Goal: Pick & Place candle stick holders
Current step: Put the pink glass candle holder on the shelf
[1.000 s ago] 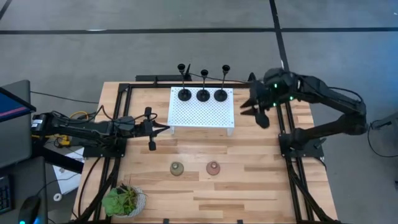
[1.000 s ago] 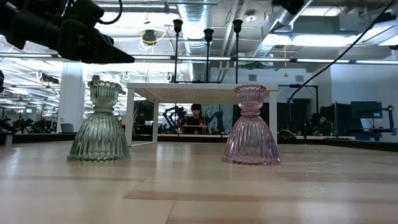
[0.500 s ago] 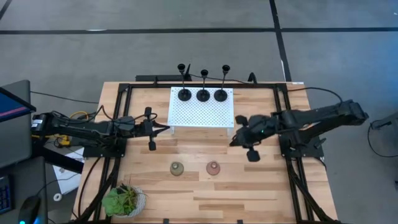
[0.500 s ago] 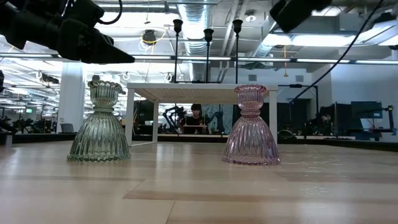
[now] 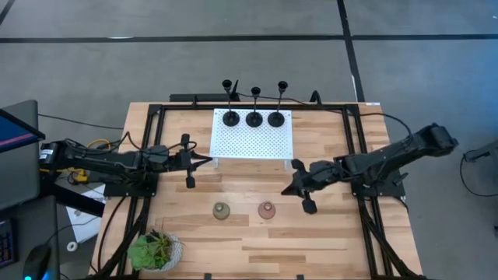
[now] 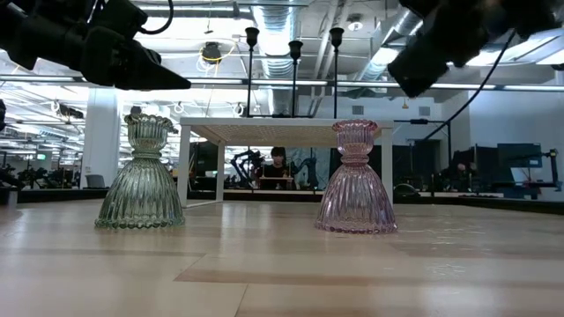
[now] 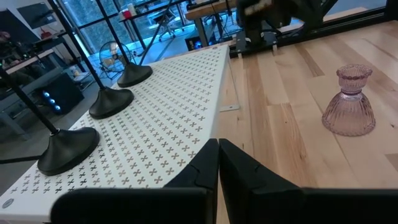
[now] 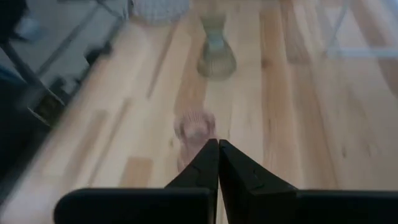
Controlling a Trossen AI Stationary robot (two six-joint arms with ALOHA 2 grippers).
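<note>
The right gripper point(image 5: 294, 188) is hanging over the wood table point(image 5: 327, 241) just right of centre in the high view, its fingers pressed together, close to the pink holder point(image 5: 267, 210) at lower centre. The olive-green holder point(image 5: 222, 211) is standing just left of the pink one. Three slim black holders point(image 5: 254, 118) are lining the top edge of the white perforated stand point(image 5: 253, 144). The left gripper point(image 5: 204, 160) is waiting at centre left, fingers together, beside the stand's corner.

Wooden table point(image 5: 327, 233) carries white perforated stand point(image 5: 253, 138), pink holder point(image 5: 267, 210), olive holder point(image 5: 222, 210), plant point(image 5: 154, 250)
</note>
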